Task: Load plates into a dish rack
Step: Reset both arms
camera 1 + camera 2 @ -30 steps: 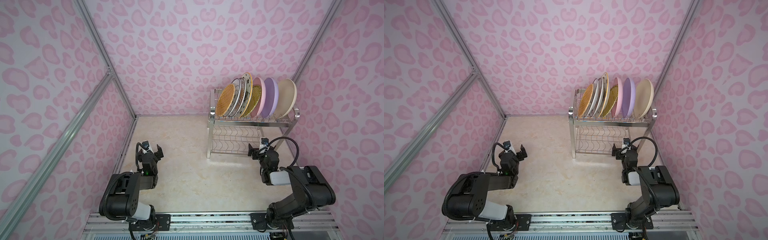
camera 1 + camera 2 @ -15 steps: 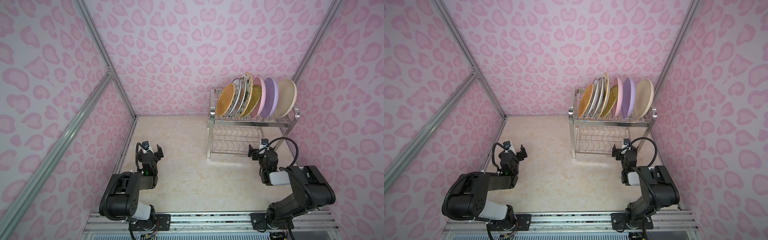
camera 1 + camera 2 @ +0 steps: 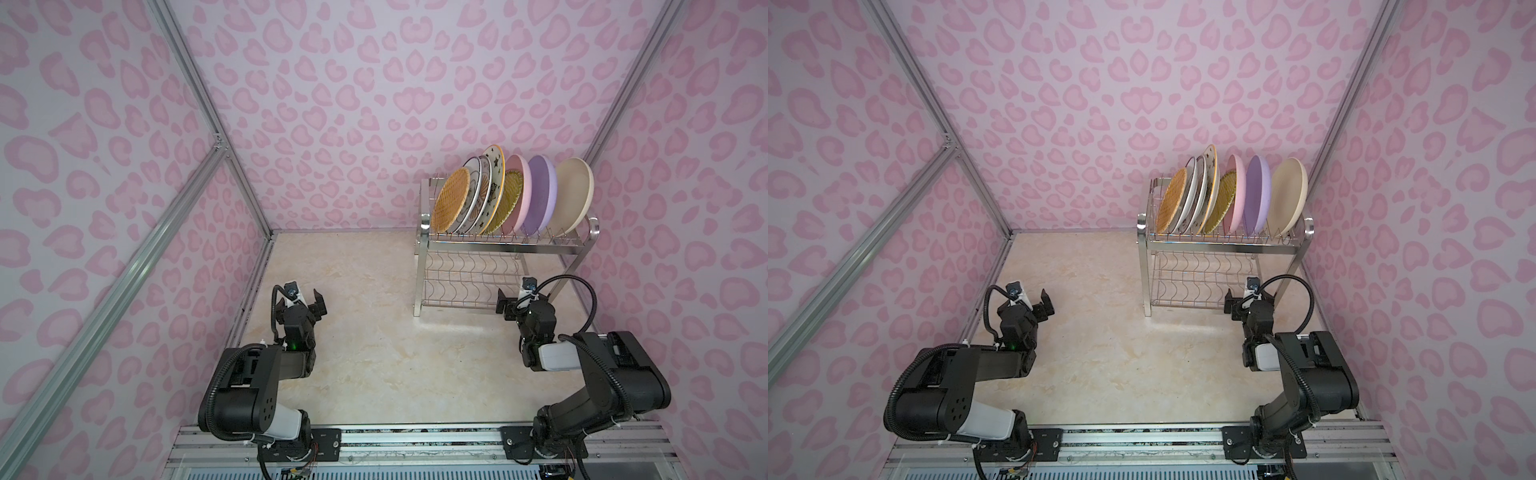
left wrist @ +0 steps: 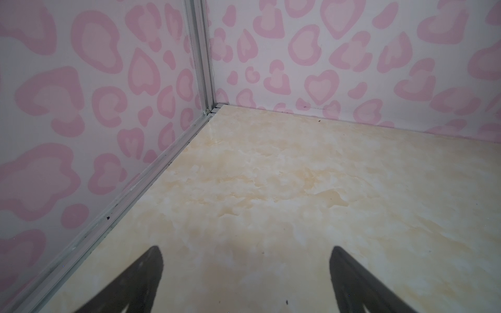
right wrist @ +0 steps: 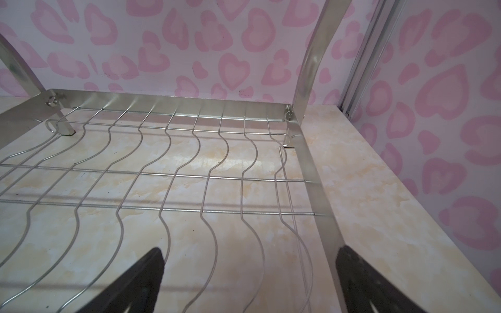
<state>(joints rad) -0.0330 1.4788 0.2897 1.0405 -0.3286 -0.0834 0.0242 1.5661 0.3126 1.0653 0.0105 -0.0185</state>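
The dish rack (image 3: 503, 248) (image 3: 1225, 247) stands at the back right of the table. Several plates stand on edge in its top tier: a yellow woven one (image 3: 450, 200) at the left, white patterned ones, a second woven one, then pink (image 3: 518, 195), lilac (image 3: 541, 193) and cream (image 3: 574, 196). My left gripper (image 3: 307, 304) (image 4: 245, 260) hovers low near the left wall, open and holding nothing. Open and empty too, my right gripper (image 3: 521, 301) (image 5: 249, 260) sits at the front right of the rack's lower tier (image 5: 189, 173), whose wavy wires carry nothing.
Pink patterned walls (image 3: 374, 104) enclose the marble-look table (image 3: 374, 332) on three sides. An aluminium rail (image 4: 151, 173) runs along the left wall's foot. The rack's front right leg (image 3: 567, 274) stands close beside my right wrist and its cable.
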